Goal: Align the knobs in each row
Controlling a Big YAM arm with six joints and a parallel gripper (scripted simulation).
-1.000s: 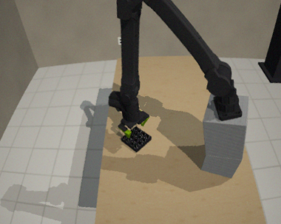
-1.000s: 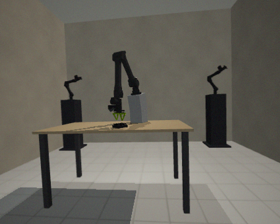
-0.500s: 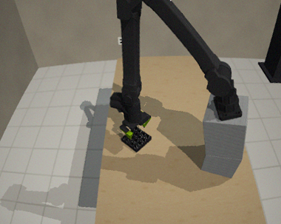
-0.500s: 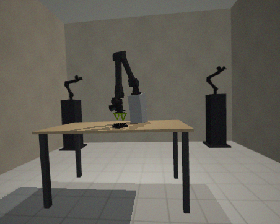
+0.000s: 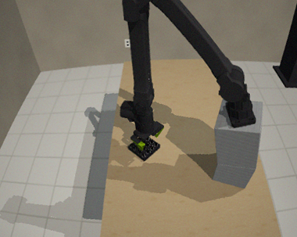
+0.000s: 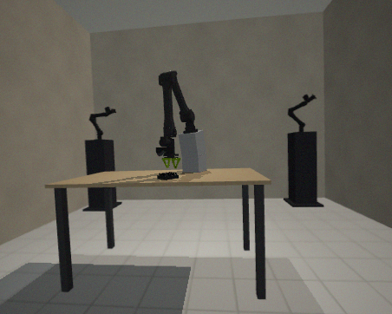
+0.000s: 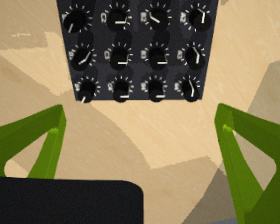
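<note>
The black knob box (image 5: 144, 158) (image 6: 167, 176) (image 7: 137, 39) stands on the table. Its knobs 2 to 4 of each row show in the wrist view, row A at the right, row D at the left; the knob 1 ones are out of that view. Knob B2 (image 7: 157, 20) has its line toward the upper left, while B3 (image 7: 157, 54) and B4 (image 7: 156, 90) point right. Knob D3 (image 7: 82, 57) has a more slanting line than D2 (image 7: 75, 20) and D4 (image 7: 86, 91). Rows A and C look alike within themselves. My gripper (image 5: 149, 138) (image 6: 172, 167) (image 7: 140, 112) is open and empty above the box.
The wooden table (image 5: 192, 225) (image 6: 95, 179) carries the grey pedestal (image 5: 237, 155) (image 6: 192, 152) of the arm. Shadows of the arm fall across the table top around the box. The table's long edge lies a little beyond the box.
</note>
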